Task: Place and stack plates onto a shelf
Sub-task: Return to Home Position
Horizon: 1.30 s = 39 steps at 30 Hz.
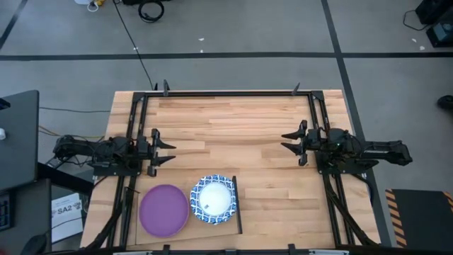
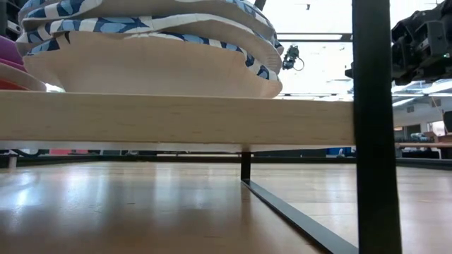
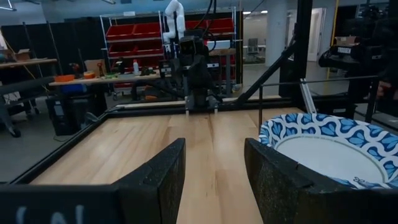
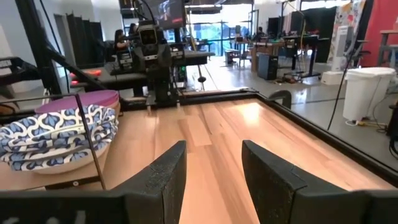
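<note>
Two piles of plates stand on the shelf (image 1: pixel 237 212) at the table's near edge. The purple plate (image 1: pixel 164 210) tops the left pile. A white plate with a blue patterned rim (image 1: pixel 214 200) tops the right pile, which in the low view is several blue-rimmed plates (image 2: pixel 152 25) on a beige one (image 2: pixel 152 67). My left gripper (image 1: pixel 170 149) is open, above the table at its left side, beyond the piles. My right gripper (image 1: pixel 287 141) is open at the table's right side. Both touch nothing.
The shelf is raised on dark metal legs (image 2: pixel 371 127) above the slatted wooden tabletop (image 1: pixel 233 127). Black rails (image 1: pixel 226 93) frame the table's far and side edges. Bare wood lies between the two grippers. Workshop shelving and benches stand beyond the table.
</note>
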Motion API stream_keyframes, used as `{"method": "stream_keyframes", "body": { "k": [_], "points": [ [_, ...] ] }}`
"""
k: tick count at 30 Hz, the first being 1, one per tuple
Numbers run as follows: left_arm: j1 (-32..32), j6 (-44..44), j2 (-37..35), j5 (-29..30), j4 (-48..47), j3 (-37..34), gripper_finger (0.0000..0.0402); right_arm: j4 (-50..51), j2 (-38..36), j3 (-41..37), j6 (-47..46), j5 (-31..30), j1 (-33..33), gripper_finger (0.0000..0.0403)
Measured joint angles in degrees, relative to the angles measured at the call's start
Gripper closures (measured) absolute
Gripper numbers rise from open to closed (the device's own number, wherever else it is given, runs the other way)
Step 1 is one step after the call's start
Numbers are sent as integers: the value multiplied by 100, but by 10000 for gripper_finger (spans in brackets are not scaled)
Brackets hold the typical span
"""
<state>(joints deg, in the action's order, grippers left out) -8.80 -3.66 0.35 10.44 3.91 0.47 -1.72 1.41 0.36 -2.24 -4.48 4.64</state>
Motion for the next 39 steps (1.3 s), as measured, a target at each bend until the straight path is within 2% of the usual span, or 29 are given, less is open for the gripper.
{"method": "stream_keyframes", "body": {
  "k": [7,28,35,39],
  "points": [
    [0,-20,1,-16,-83,2,230,-3,0,0,-55,3,1,242],
    [27,-911,4,266,-109,-2,230,-9,0,0,-55,6,1,242],
    [612,-895,4,262,-112,-2,230,-9,0,0,-57,6,1,242],
    [888,-606,4,-187,-198,4,230,-9,0,0,-57,6,1,242]
  ]
}}
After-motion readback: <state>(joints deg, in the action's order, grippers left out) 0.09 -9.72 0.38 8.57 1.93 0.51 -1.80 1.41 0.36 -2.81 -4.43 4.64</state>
